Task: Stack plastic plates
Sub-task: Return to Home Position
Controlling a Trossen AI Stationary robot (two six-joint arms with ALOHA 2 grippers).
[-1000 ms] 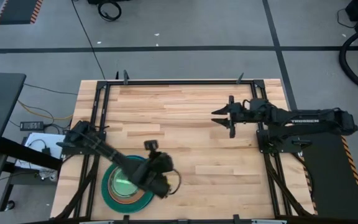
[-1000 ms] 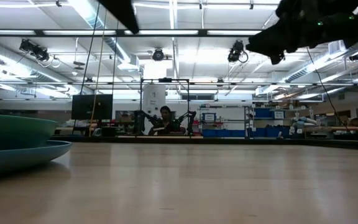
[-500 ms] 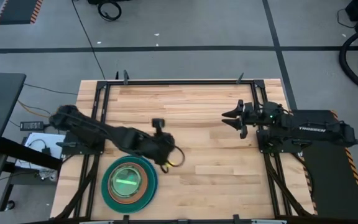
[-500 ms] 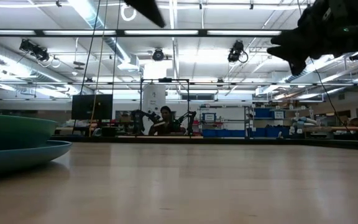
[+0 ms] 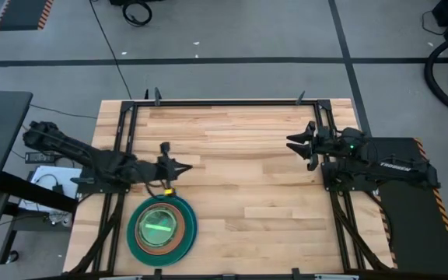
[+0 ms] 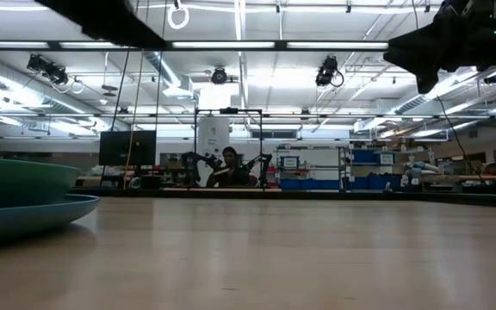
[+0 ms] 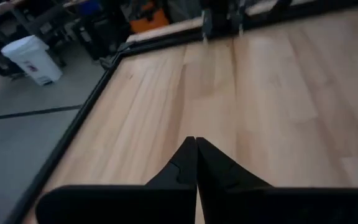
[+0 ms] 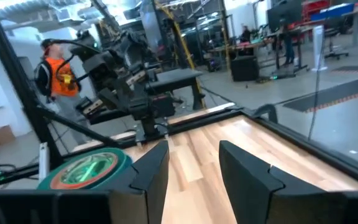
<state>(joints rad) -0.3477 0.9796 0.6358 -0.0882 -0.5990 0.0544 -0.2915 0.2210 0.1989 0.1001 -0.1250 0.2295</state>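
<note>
The plastic plates (image 5: 161, 226) sit in one pile near the table's near-left edge: a teal plate at the bottom, a terracotta-brown one above it, lime green glowing at the centre. The pile also shows in the low view (image 6: 20, 198) and the right wrist view (image 8: 86, 169). My left gripper (image 5: 176, 169) is shut, empty, and hovers over the table just beyond the pile. My right gripper (image 5: 296, 145) is open and empty, above the table's far-right part.
Bare wooden tabletop (image 5: 247, 194) stretches between the pile and the right arm. A black metal frame (image 5: 224, 102) runs along the table's edges. People show in the room beyond, in the low view and the right wrist view.
My left gripper has risen off the pile of plates and drawn back toward the table's left and far side, its arm swinging away. My right gripper has pulled back toward the table's right edge. The pile has stayed in place.
</note>
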